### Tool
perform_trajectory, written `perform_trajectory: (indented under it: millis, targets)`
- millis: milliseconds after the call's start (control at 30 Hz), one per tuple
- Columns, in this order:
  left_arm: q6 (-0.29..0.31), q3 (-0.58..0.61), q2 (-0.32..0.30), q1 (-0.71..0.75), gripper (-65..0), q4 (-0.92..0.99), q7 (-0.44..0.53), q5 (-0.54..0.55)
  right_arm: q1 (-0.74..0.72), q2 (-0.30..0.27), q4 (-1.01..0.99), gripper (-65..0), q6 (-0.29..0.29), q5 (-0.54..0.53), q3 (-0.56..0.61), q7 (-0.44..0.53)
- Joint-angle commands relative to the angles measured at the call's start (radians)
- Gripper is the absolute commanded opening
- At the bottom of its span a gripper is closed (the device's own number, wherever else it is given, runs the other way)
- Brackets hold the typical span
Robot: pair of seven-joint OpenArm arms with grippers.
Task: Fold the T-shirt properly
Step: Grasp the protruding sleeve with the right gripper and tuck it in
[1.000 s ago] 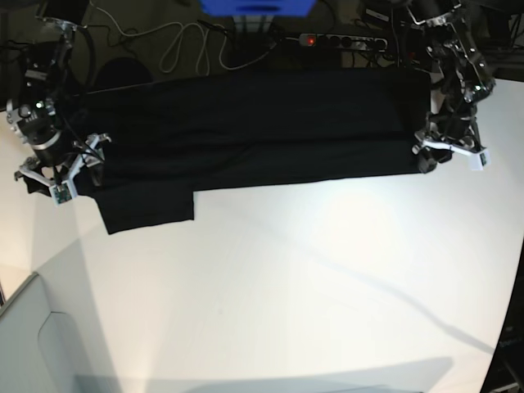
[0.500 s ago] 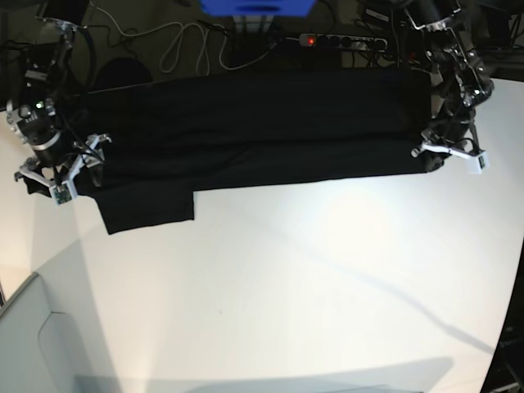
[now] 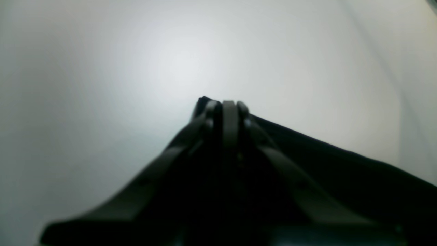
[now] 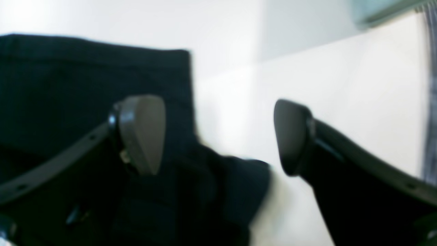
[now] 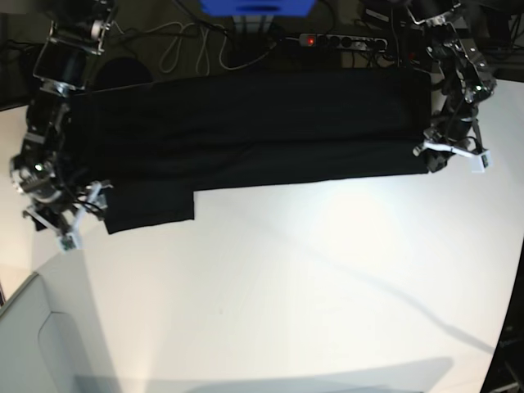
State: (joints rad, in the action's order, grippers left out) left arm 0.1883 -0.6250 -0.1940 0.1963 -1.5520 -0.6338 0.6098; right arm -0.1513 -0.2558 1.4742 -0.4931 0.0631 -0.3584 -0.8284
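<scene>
White tabletop point(image 5: 311, 295) with a power strip point(image 5: 344, 40) and cables along the far edge. In the base view, the T-shirt point(image 5: 246, 123) is laid out as a long black band across the back of the table, long axis running side to side, with a flap hanging toward the near side at that view's left end. The left gripper point(image 5: 449, 155) sits right on the band's right-end near corner. The right gripper point(image 5: 65, 223) is at the opposite end, just off the hanging flap's outer edge. So one arm per end, which looks like the setup for a lengthwise fold.

Left wrist view: the left gripper point(image 3: 225, 114) has its jaws pressed together with black cloth point(image 3: 341, 171) running out from them, so I'd say it's pinching that corner of the shirt.

Right wrist view: blurry, but the right gripper point(image 4: 218, 136) is wide apart, holding nothing. One finger point(image 4: 141, 133) is over the black fabric point(image 4: 85, 85), the other over bare table, so the shirt's edge lies between the jaws.
</scene>
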Motion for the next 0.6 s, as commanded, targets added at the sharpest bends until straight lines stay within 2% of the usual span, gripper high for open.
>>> perform_trajectory:
  millis: [0,433,500,567]
  targets:
    - [0.006,-0.006,-0.012,-0.007,-65.0,-0.018,0.016,0.011,-0.031,-0.012,-0.008,-16.6,-0.003,-0.010,0.012,0.010]
    - [0.006,-0.006,-0.012,-0.007,-65.0,-0.015,0.016,0.011,-0.118,0.003,-0.290,-17.0,-0.003,-0.012,0.037,0.008]
    - [0.006,-0.006,-0.012,-0.007,-65.0,-0.014,0.016,0.011,-0.118,0.005,-0.292,-21.0,-0.005,-0.012,0.040,0.008]
    - [0.006,-0.006,-0.012,-0.007,-65.0,-0.012,0.016,0.011,-0.118,0.008,-0.292,-31.4,-0.005,-0.012,0.040,0.008]
